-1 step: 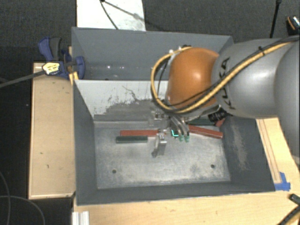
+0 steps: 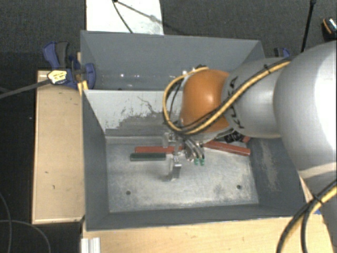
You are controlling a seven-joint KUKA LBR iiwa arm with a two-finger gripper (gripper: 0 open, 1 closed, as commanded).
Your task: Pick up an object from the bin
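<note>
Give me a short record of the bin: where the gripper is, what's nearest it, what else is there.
bin: grey metal
gripper: low over the floor, near the middle
nearest: two bars, one red and one dark green, lying flat, running left from the gripper
others: red strip on the right beside the arm
held: cannot tell

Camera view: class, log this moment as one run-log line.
gripper: low at bin centre | nearest: red and dark green bars, at its left | also: red strip, right
</note>
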